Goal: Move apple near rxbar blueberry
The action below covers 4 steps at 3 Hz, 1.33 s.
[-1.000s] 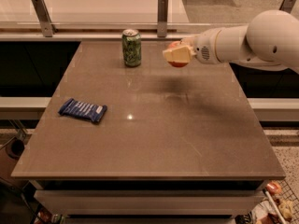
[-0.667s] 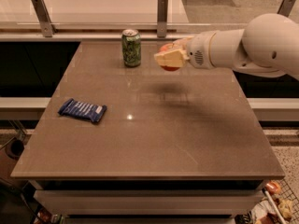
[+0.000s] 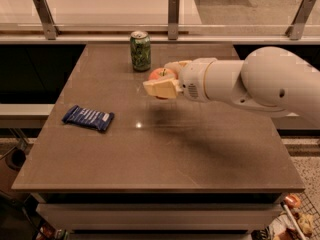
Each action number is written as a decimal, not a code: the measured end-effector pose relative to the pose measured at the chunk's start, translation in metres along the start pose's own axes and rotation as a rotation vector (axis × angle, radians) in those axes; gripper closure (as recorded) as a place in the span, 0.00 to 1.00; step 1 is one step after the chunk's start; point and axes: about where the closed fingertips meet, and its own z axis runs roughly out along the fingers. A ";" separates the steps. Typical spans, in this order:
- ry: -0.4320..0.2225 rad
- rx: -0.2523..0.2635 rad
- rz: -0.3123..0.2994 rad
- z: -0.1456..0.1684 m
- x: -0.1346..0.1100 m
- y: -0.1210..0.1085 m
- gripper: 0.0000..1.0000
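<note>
Here, a wide brown table (image 3: 210, 159) fills the scene, backed by a low rail on metal posts (image 3: 173, 14); the robot's bulky white arm (image 3: 260, 79) reaches in from the right over the table's far half; its gripper (image 3: 162, 79) hangs just right of the green soda can (image 3: 140, 50) and a little nearer the camera, jaws closed around the apple (image 3: 161, 74), one cream finger (image 3: 159, 89) across the fruit's near side; the can stands upright near the far edge, close to the gripper but apart from it; the rxbar blueberry (image 3: 88, 118), in a dark blue wrapper, lies flat toward the left edge, well apart from the gripper; the apple, red-orange with its stem up, is held above the tabletop, a soft shadow (image 3: 170, 119) beneath it.
</note>
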 end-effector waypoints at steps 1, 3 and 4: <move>0.004 0.000 -0.025 0.006 0.010 0.048 1.00; 0.023 0.014 -0.025 0.031 0.026 0.125 1.00; 0.021 0.016 -0.032 0.032 0.025 0.129 0.82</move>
